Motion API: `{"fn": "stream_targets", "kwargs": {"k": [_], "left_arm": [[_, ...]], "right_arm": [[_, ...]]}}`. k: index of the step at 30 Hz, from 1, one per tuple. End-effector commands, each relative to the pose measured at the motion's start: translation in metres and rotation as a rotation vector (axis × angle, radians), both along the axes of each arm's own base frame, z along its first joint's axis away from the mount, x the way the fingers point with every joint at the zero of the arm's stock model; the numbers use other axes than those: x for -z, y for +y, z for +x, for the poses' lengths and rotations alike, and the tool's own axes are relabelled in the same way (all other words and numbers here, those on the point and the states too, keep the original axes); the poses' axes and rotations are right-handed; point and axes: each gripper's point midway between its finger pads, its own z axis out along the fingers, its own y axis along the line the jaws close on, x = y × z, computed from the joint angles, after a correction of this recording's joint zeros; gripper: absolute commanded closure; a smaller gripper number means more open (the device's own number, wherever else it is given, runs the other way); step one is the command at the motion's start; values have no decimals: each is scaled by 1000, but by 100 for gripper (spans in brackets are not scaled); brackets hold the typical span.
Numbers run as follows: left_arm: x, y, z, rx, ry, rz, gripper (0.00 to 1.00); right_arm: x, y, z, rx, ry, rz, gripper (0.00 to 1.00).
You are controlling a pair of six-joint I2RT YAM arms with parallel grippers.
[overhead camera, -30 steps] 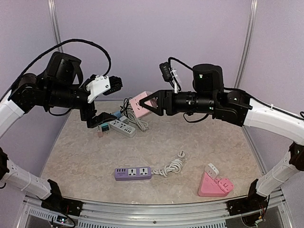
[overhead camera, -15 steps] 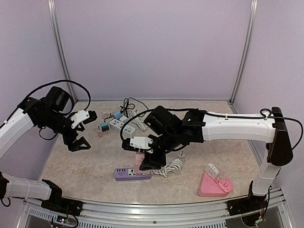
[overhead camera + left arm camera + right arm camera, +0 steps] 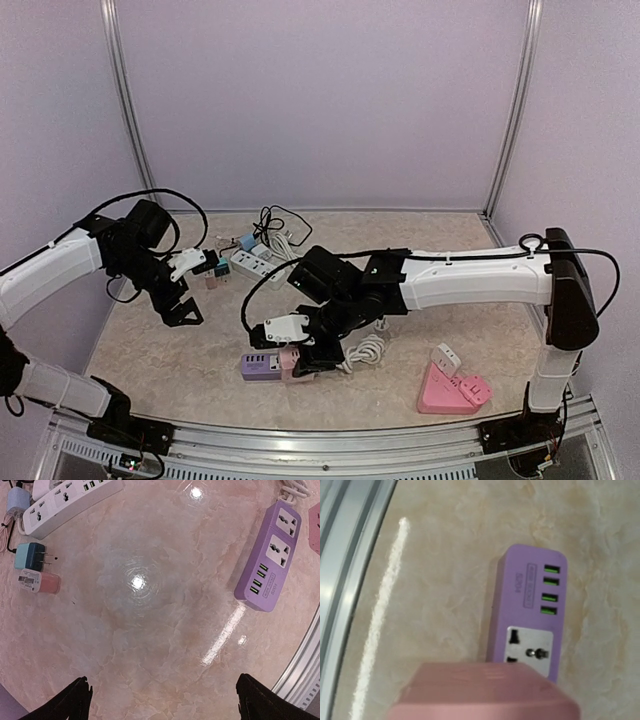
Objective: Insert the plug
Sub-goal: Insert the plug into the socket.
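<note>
We saw the right hand [image 3: 303, 350] pinching the pink plug [image 3: 485, 692], low over the purple strip [image 3: 527, 612] near the front edge of the table [image 3: 420, 290]. In the right wrist view the plug filled the bottom of the picture, just above the socket [image 3: 530, 650] farther from the green ports [image 3: 549, 590]. Its pins were hidden from us, so we could not tell whether they had entered the holes. The left hand [image 3: 183, 308] hung spread wide and empty, well apart to the left.

We judged the plug a light, stiff block of smooth plastic (likely slippery under hard pads). A grip across its flat sides, well up from the pins, looked right, leaving the face free to meet the socket. The strip looked light too and lay loose on a glossy table. We thought it might slide or tip under a skewed push, so the pins would want to go straight down.
</note>
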Motion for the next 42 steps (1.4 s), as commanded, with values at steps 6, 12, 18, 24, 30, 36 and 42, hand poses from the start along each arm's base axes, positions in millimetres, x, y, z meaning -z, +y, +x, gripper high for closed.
{"fn": "stream_targets", "kwargs": {"k": [6,12,18,24,30,36,42], "left_arm": [[12,0,2,-6,8,21,1],[23,-6,-1,27,29,57,1],[27,-7,-2,41,36,70,1],[26,-7,-2,42,31,68,1],[24,-6,-2,41,24,65,1],[25,-6,-1,43,23,63,1],[24,-7,-2,45,23,60,1]], "right_arm": [[17,-9,30,5,-10,-35,100],[20,-12,37,19,-1,-8,100],[31,-16,32,20,31,-27,100],[34,-18,31,27,11,-51,100],[43,-22,22,23,12,-137,100],[33,-16,20,40,1,-137,100],[48,-18,28,69,-16,-175,100]]}}
